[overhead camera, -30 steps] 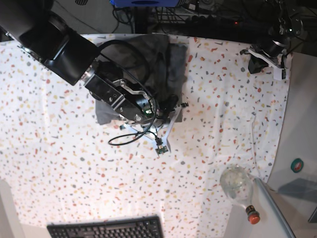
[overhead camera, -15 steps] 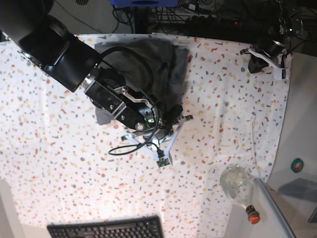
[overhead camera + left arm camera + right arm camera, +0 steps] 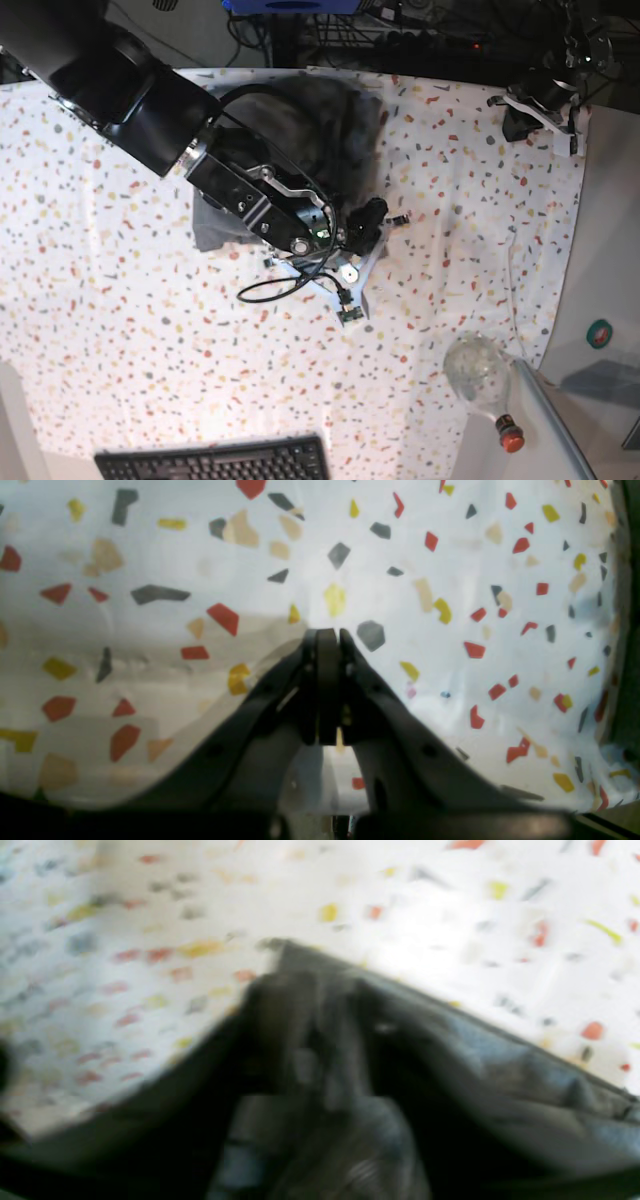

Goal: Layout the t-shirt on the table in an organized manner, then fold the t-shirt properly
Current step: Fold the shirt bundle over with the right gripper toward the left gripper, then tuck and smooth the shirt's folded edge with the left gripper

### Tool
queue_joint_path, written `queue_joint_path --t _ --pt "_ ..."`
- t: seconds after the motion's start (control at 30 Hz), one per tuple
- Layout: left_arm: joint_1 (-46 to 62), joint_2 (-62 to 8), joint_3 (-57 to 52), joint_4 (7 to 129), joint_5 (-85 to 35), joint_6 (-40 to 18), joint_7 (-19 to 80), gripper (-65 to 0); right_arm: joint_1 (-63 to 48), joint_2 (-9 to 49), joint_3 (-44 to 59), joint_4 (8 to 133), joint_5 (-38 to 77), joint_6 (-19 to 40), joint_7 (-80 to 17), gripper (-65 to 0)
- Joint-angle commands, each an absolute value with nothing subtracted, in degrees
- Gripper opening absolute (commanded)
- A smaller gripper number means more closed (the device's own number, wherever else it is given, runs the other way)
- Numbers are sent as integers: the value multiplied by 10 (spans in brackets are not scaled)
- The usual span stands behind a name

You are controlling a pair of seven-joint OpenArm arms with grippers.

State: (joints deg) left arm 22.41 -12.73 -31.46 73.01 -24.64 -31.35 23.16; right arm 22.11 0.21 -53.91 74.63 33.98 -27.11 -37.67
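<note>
The grey t-shirt point(image 3: 345, 125) lies bunched at the back middle of the speckled table point(image 3: 150, 330), partly under my big black right arm. My right gripper point(image 3: 378, 222) is at the shirt's near right edge, just over the cloth. The right wrist view is blurred: grey t-shirt point(image 3: 500, 1080) folds fill its lower half against the table point(image 3: 450, 900), and the jaws cannot be made out. My left gripper point(image 3: 327, 632) hangs shut and empty over bare table point(image 3: 450, 555); in the base view the left gripper point(image 3: 540, 100) sits at the far right corner, away from the shirt.
A clear bottle point(image 3: 480, 375) with a red cap lies at the front right, by the plain grey surface point(image 3: 600, 250). A black keyboard point(image 3: 215, 462) sits at the front edge. A loose black cable point(image 3: 270, 290) loops below the right wrist.
My right arm has swung right, carrying its gripper from over the shirt's lower part out to its right edge. The shirt's folds shifted with it. The left arm stayed put.
</note>
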Motion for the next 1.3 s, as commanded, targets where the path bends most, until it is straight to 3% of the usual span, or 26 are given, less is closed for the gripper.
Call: queue_joint_path --t 0.0,0.17,0.23,0.33,0.47,0.6,0.73,0.83,1.27 --pt "225 -137 -318 741 -255 -314 221 -650 233 22 -522 797 339 -269 -363 -306" --pt "230 -135 -311 785 -255 -315 221 -650 179 116 -404 913 339 -269 -375 -341" --pt "230 -131 -291 819 -255 -315 222 -650 144 135 -334 922 339 -269 -402 -431" --pt "228 -131 -204 878 -259 -314 222 -650 95 160 -247 921 339 -266 -420 -650" --pt "207 -120 -66 937 -259 -314 222 -650 58 181 -221 922 339 -266 -415 -650" --pt "163 -97 59 922 -255 -313 222 -650 51 183 -225 923 339 -266 -418 -650" --pt "112 -94 146 837 -255 -246 221 -650 51 182 -249 922 339 -266 -417 -650" --pt "99 -95 159 785 -255 -215 219 -650 67 180 -288 918 339 -266 -416 -650" --pt "106 -109 160 759 -255 -212 221 -650 93 156 -300 792 338 -266 -398 -650"
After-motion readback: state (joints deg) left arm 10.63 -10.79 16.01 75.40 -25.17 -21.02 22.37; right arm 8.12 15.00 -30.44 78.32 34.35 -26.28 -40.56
